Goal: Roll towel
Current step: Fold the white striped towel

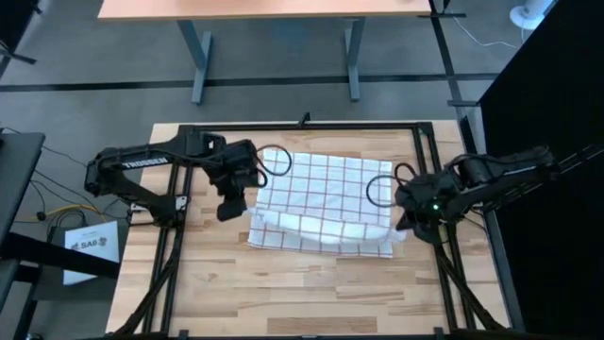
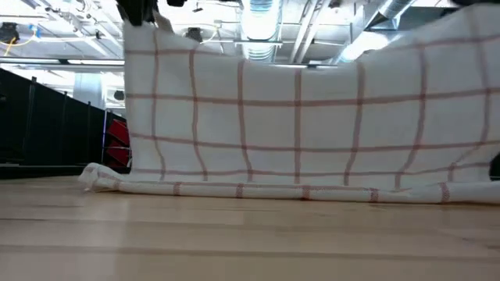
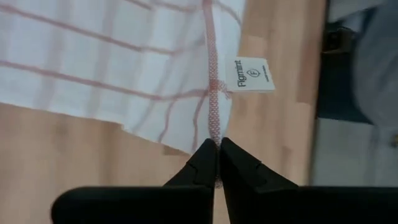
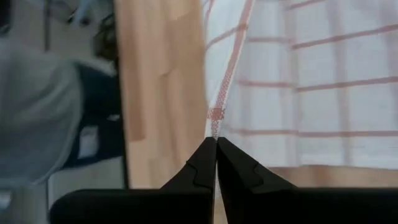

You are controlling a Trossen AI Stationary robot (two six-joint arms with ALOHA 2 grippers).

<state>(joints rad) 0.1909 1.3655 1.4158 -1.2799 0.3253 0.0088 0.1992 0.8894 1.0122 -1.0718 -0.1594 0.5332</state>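
Rolling has barely begun: towel (image 1: 326, 200) lies mid-tabletop (image 1: 283, 293), its near edge lifted by left gripper (image 3: 217, 146) and right gripper (image 4: 216, 142), fingers pinching its hem; rolling remains.

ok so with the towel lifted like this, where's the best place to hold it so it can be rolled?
Probably just where it is held: by the two corners of one hemmed edge. The left gripper is shut on the towel at its hem, near the label, and the right gripper is shut on the opposite corner. That keeps the edge lifted, though slack, with the far edge resting on the table.
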